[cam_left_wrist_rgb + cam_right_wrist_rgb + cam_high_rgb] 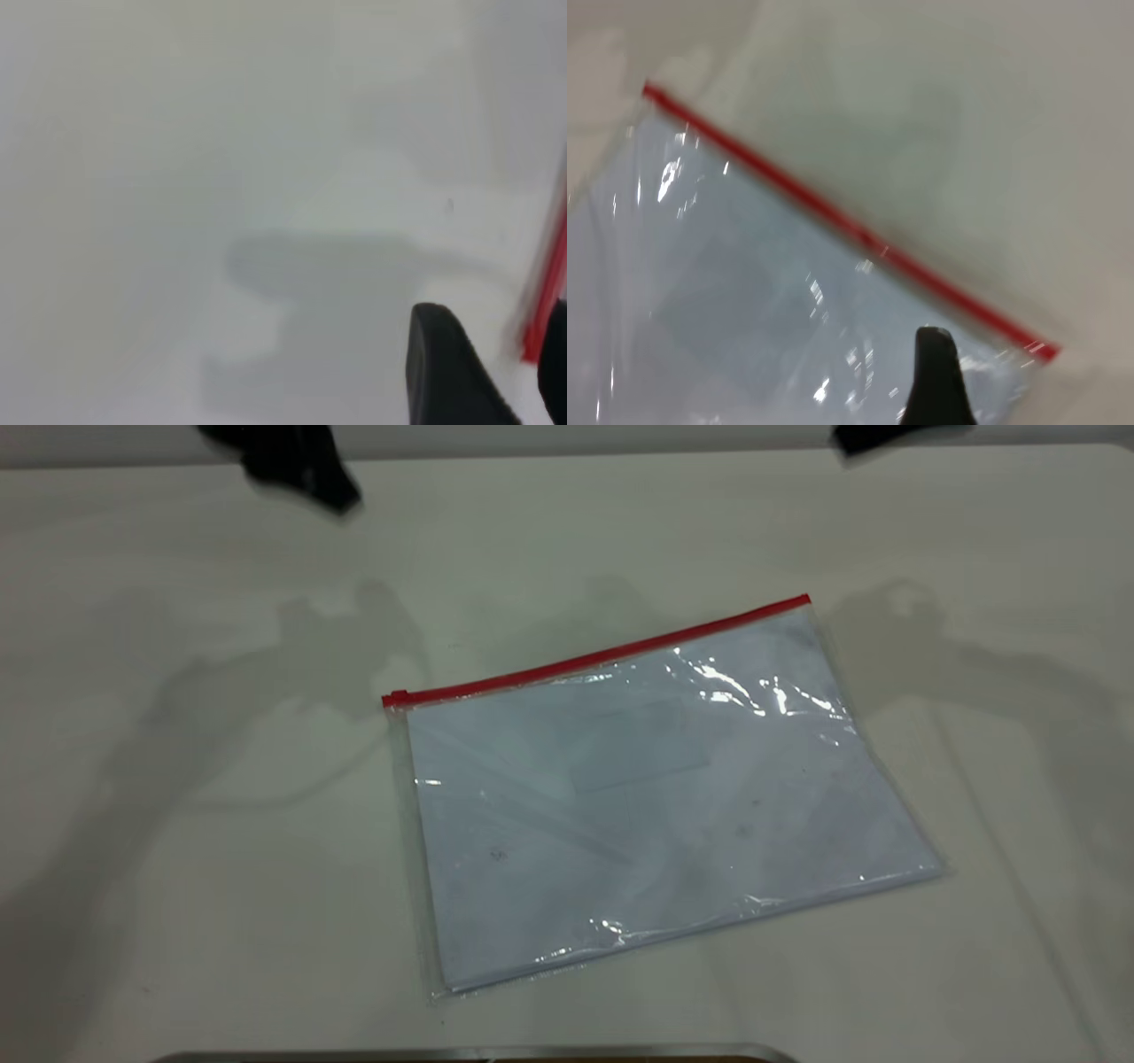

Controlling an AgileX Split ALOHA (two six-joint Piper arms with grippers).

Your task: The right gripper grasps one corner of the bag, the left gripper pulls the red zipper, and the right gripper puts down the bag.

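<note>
The bag (656,797), a clear pouch with white paper inside, lies flat on the table, turned slightly. The red zipper (602,655) runs along its far edge, and its slider tab (396,697) sits at the left end. My left gripper (292,465) hovers at the far left, well behind the bag. In the left wrist view its fingers (452,372) stand apart, with a bit of the zipper (545,292) beyond them. My right gripper (873,436) is at the far right edge. One of its fingers (935,381) hangs above the bag's corner (1028,363), holding nothing.
The pale table (177,779) spreads bare around the bag, with arm shadows on both sides. A dark, metal-rimmed object (469,1054) peeks in at the near edge.
</note>
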